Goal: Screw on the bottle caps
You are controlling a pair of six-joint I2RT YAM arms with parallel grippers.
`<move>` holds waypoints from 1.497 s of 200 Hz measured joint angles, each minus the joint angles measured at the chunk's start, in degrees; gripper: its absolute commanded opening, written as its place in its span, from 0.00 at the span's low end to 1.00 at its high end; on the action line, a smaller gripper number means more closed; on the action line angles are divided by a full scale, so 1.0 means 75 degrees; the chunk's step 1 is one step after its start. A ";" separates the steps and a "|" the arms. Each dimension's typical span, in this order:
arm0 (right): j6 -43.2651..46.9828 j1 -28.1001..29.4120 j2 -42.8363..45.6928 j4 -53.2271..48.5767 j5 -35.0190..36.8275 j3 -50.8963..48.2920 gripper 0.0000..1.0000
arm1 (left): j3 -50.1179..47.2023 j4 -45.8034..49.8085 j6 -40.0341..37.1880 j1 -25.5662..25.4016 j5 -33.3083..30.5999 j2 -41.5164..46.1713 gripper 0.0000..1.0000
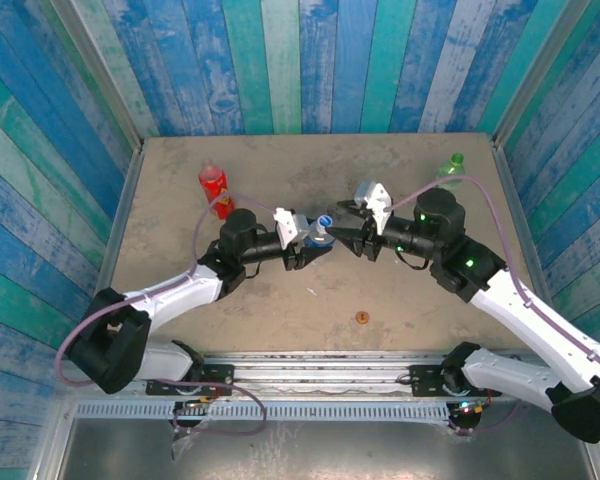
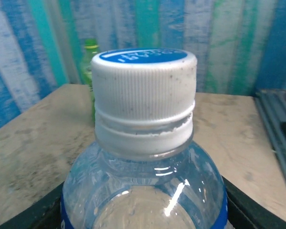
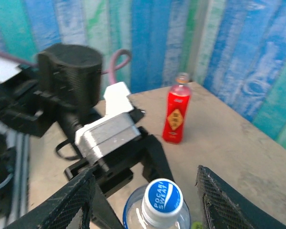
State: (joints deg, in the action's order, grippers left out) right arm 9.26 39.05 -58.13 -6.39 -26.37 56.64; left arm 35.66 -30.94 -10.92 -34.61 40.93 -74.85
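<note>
The shorter clear bottle (image 1: 322,234) with a blue label is held up over the table's middle, and my left gripper (image 1: 308,252) is shut on its body. The blue and white cap (image 2: 144,90) sits on its neck. In the left wrist view the black fingers (image 2: 260,210) show at the bottle's sides. My right gripper (image 3: 147,183) is open, its mesh-textured fingers (image 3: 69,202) on either side of the cap (image 3: 163,198) and apart from it. The red bottle (image 3: 177,117) stands uncapped at the back left (image 1: 215,188). An orange cap (image 1: 362,318) lies on the table near the front.
The green bottle (image 1: 450,168) stands at the back right corner, also in the left wrist view (image 2: 89,55) behind the clear bottle. Blue-green plank walls close in the table on three sides. A metal rail (image 1: 320,362) runs along the near edge.
</note>
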 measured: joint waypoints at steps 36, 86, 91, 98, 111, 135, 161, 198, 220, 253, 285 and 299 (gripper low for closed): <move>0.0437 -0.0058 -0.0268 -0.0737 -0.1134 0.0309 0.54 | 0.0356 0.0764 -0.0178 0.0000 0.1343 0.0085 0.49; 0.0624 -0.0137 -0.0930 -0.1201 -0.1676 0.0583 0.42 | 0.0408 0.0906 -0.0172 -0.0029 0.2055 0.0085 0.49; 0.0632 -0.0149 -0.0988 -0.1215 -0.1696 0.0597 0.41 | 0.0408 0.0903 -0.0169 -0.0035 0.2090 0.0085 0.49; 0.0629 -0.0175 -0.1049 -0.1233 -0.1734 0.0597 0.40 | 0.0408 0.0901 -0.0166 -0.0035 0.2124 0.0085 0.49; 0.0635 -0.0245 -0.1145 -0.1306 -0.1845 0.0597 0.37 | 0.0408 0.0895 -0.0160 -0.0035 0.2168 0.0085 0.49; 0.0621 -0.0367 -0.1227 -0.1341 -0.2136 0.0606 0.22 | 0.0405 0.0886 -0.0143 -0.0035 0.2124 0.0085 0.49; 0.0586 -0.0431 -0.1250 -0.1314 -0.2250 0.0609 0.15 | 0.0364 0.0740 -0.0076 -0.0044 0.1935 0.0085 0.49; -0.0379 -0.0425 -0.1250 -0.0323 -0.1116 0.0393 0.12 | 0.0213 -0.0154 0.0498 -0.0157 0.0256 0.0050 0.47; -0.1364 -0.0090 -0.1338 0.0740 0.0589 0.0044 0.12 | 0.0192 -0.0819 0.0737 -0.0242 -0.1032 -0.0306 0.47; -0.3144 0.0513 -0.2215 0.1673 0.3416 -0.0032 0.17 | 0.0192 -0.1300 0.0901 -0.0321 -0.2923 -0.1003 0.47; -0.4194 0.0699 -0.2868 0.2124 0.4532 -0.0032 0.27 | 0.0195 -0.1338 0.0781 -0.0455 -0.4106 -0.1405 0.46; -0.4269 0.0676 -0.2943 0.2209 0.4529 -0.0032 0.37 | 0.0195 -0.1405 0.0647 -0.0469 -0.4272 -0.1478 0.46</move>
State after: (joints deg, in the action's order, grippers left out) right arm -22.76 44.12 -80.20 10.17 7.60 56.40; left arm 37.12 -41.47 -6.07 -38.13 8.88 -85.93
